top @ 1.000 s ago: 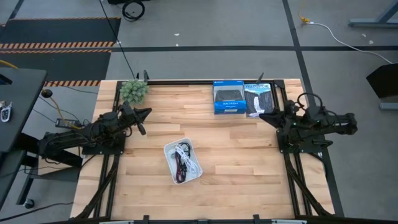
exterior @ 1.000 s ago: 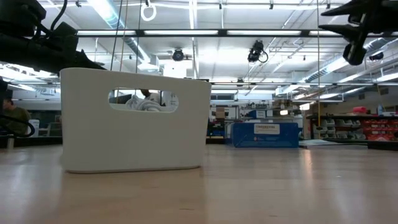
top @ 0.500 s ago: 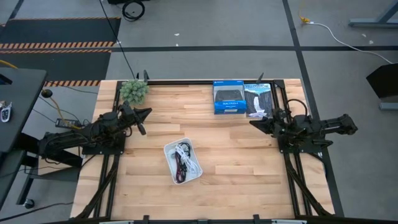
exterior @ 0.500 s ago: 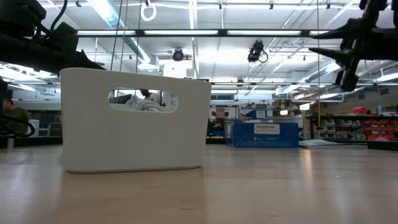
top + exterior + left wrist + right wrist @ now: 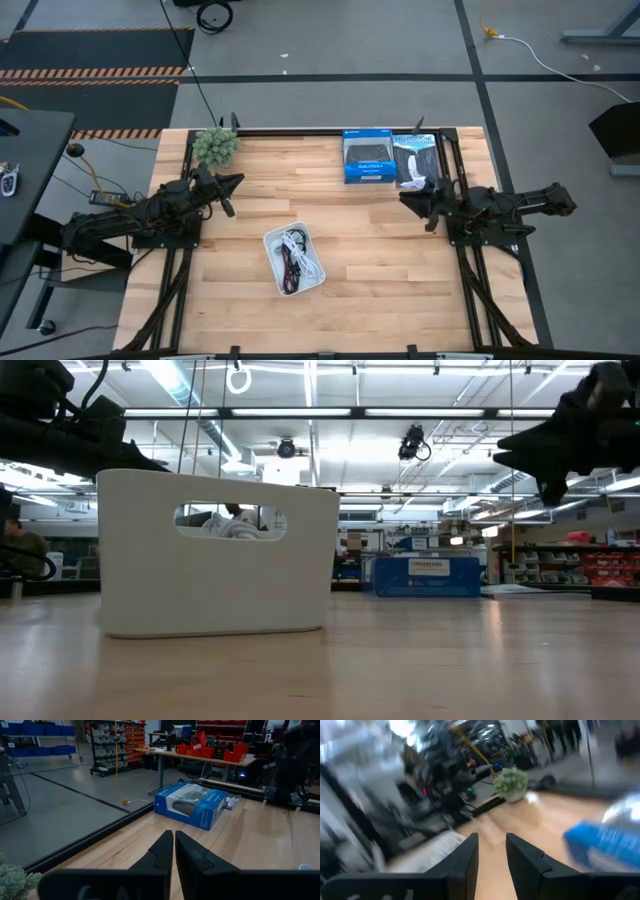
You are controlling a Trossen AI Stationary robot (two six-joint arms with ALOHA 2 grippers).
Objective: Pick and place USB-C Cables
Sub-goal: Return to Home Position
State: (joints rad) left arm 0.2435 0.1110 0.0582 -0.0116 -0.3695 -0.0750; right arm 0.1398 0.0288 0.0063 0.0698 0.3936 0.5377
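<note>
The white tray [image 5: 305, 238] stands on the table's near middle; in the low view the tray [image 5: 215, 575] fills the left half. The USB-C Cables lie bundled inside it: a white one [image 5: 292, 239], a black one [image 5: 283, 253] and a dark red one [image 5: 291, 270]. Through the tray's handle slot a bit of white cable [image 5: 226, 526] shows. My left gripper [image 5: 234, 184] hovers shut above the table, to the tray's far left; its fingertips [image 5: 174, 838] meet. My right gripper [image 5: 404, 197] hovers open to the tray's far right, fingers [image 5: 491, 842] apart, pointing toward the tray [image 5: 437, 847].
A blue retail box and a dark Yellowstone book lie at the far edge near the right arm. A small green plant [image 5: 215, 146] stands at the far left corner. Bare wood lies between the tray and both grippers. The room beyond holds shelves and tables.
My right gripper has swung toward the table's left and slightly nearer, toward the tray, and has come down a little while its wrist turned. The left arm and the tray with its cables have stayed put.
</note>
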